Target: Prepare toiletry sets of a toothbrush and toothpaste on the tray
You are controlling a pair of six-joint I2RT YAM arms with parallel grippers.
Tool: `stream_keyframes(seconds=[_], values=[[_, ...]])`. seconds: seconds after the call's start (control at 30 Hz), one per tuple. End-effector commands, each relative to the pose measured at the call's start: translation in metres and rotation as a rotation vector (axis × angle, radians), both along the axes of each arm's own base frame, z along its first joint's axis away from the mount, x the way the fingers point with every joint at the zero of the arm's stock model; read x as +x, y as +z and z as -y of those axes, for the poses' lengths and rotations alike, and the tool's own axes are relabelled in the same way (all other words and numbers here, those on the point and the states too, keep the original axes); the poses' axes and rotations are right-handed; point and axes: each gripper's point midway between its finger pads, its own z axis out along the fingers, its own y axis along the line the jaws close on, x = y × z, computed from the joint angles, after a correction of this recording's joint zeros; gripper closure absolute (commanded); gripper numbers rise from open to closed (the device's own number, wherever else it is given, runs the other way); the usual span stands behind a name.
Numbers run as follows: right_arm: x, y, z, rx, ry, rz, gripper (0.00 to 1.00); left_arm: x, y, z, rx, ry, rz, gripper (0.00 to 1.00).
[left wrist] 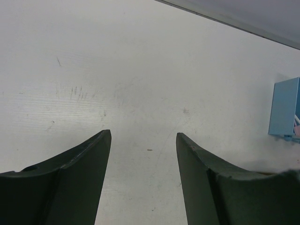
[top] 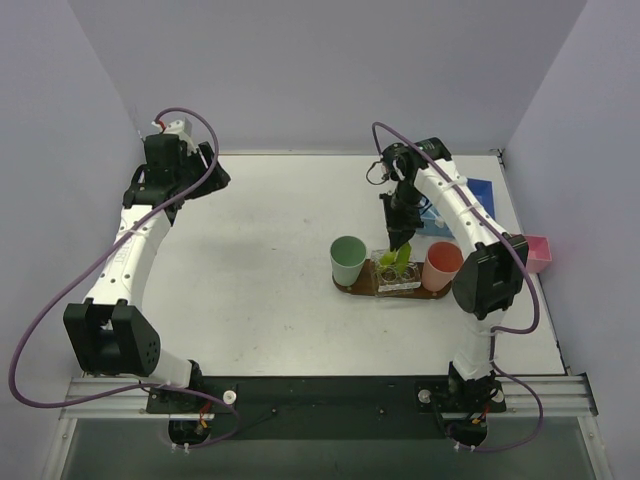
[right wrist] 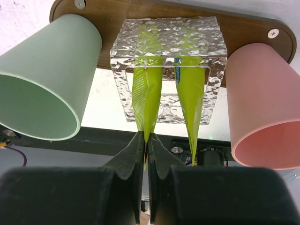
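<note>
One lime-green flat toothpaste tube (right wrist: 146, 93) and a second tube like it (right wrist: 191, 93) make two. There is one clear, dimpled plastic holder (right wrist: 166, 35). There is one dark brown wooden oval tray (right wrist: 243, 26), with two silver screws (right wrist: 80, 3) (right wrist: 273, 33) showing in it. Cups number two: one mint-green plastic cup (right wrist: 42, 89) and one pink plastic cup (right wrist: 258, 108). There are also one blue plastic bin (top: 480, 190), one pink shallow box (top: 540, 253) and two white-and-black robot arms (top: 130, 250) (top: 455, 200).

Left gripper (left wrist: 143, 137) agape, far back; right gripper (right wrist: 146, 139) tight (on toothpaste (right wrist: 146, 96)).
</note>
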Motion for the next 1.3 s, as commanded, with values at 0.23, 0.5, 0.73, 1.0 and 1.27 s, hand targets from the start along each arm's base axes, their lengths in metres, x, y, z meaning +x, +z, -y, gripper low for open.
stream_keyframes(seconds=[0.23, 0.5, 0.73, 1.0, 1.27], values=[[-0.032, 0.015, 0.018, -0.130, -0.046, -0.148, 1.00, -0.006, 0.018, -0.005, 0.015, 0.005, 0.060, 0.32], [-0.034, 0.012, 0.016, -0.124, -0.042, -0.172, 1.00, -0.005, 0.016, -0.005, 0.016, 0.007, 0.058, 0.32], [-0.033, 0.010, 0.014, -0.124, -0.040, -0.179, 0.93, -0.005, 0.015, -0.005, 0.016, 0.009, 0.056, 0.32], [-0.024, 0.022, 0.013, -0.111, -0.053, -0.112, 0.74, -0.004, 0.016, -0.004, 0.007, 0.008, 0.056, 0.32], [-0.013, 0.039, 0.010, -0.077, -0.063, -0.033, 0.66, -0.004, 0.016, -0.003, 0.001, 0.008, 0.056, 0.32]])
